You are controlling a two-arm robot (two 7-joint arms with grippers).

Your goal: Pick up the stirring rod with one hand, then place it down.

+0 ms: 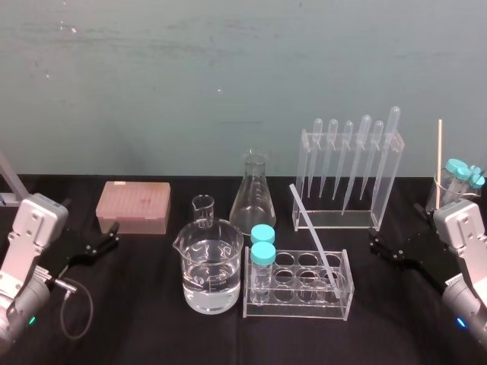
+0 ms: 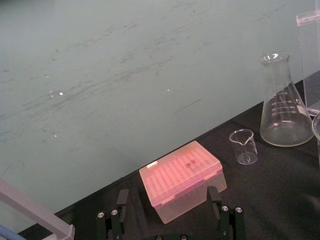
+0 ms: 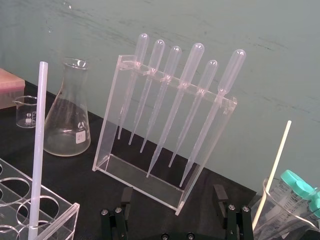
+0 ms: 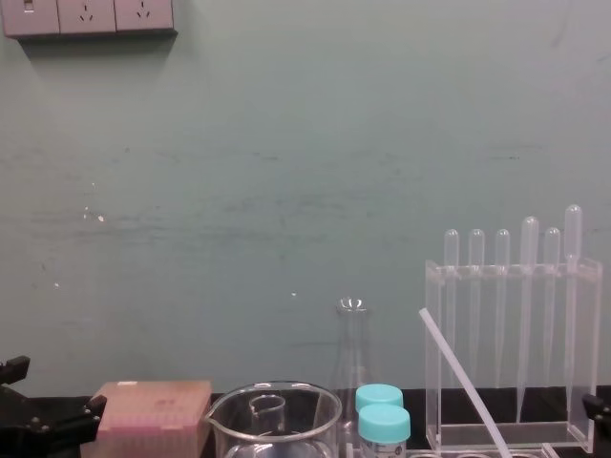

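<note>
A rod (image 4: 465, 384) leans up and to the left, right of centre, crossing in front of the clear rack (image 4: 509, 434) on the right. Six pipettes (image 4: 528, 315) hang bulb-up in the rack. Left of it stand two teal-capped tubes (image 4: 384, 420), with a flask (image 4: 351, 358) behind them. A beaker (image 4: 272, 412) is near centre and a pink box (image 4: 153, 412) sits to its left. The left gripper (image 4: 57, 412) is at the lower left edge, just beside the box. The right gripper (image 4: 598, 408) is at the lower right edge. Outlets (image 4: 88, 16) are on the far wall.
</note>
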